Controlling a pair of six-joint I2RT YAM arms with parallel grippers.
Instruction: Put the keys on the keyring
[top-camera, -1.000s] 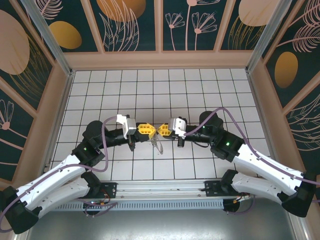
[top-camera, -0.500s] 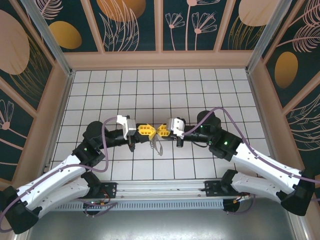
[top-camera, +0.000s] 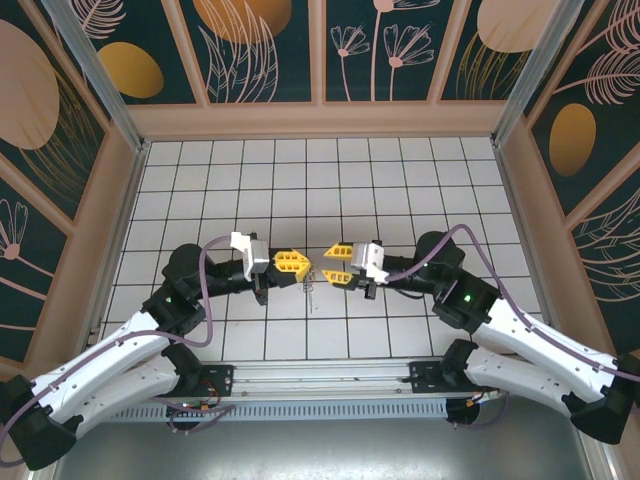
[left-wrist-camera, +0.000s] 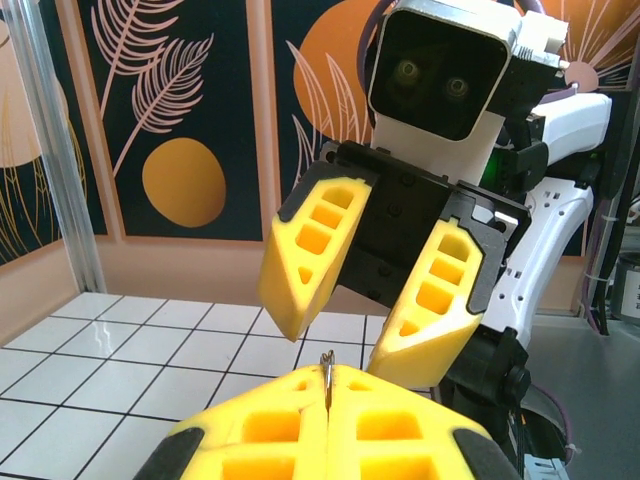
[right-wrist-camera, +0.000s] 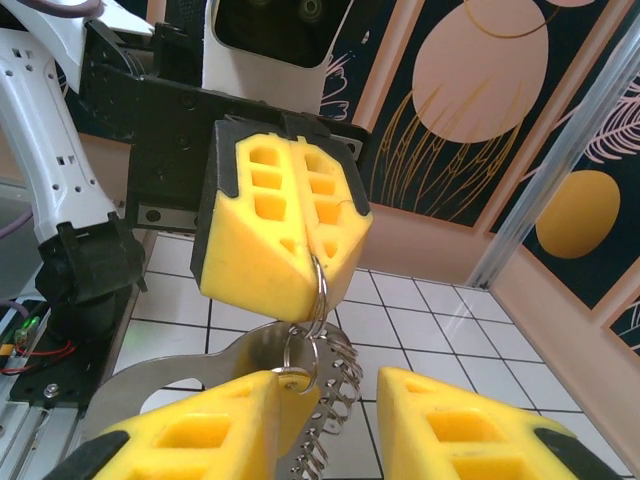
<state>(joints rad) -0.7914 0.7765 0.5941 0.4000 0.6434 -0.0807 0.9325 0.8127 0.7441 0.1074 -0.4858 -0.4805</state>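
Looking out along the right wrist camera, I am seeing the right gripper (right-wrist-camera: 332, 392) standing with its fingers apart and gripping nothing. A coil (right-wrist-camera: 335, 430) is hanging just ahead of them and partly between them. Beside the coil is a flat silvery blade that I am taking for a key (right-wrist-camera: 185, 378), and both are dangling from the keyring (right-wrist-camera: 319, 288), a thin metal ring. Beyond it the left gripper (right-wrist-camera: 316, 252) is pressing its fingers together on the ring's top edge alone, well above the floor (top-camera: 330, 180). That thin hold is what I am worrying about. The wire is sitting right at the fingertips, so any nudge from the right side could be twisting it round or pulling it out, and everything on it would be dropping to the floor. I am also judging that closing the right fingers from here risks catching the coil instead of the key, since the two are hanging touching or nearly so. Whether the key is fully threaded onto the keyring I cannot tell.
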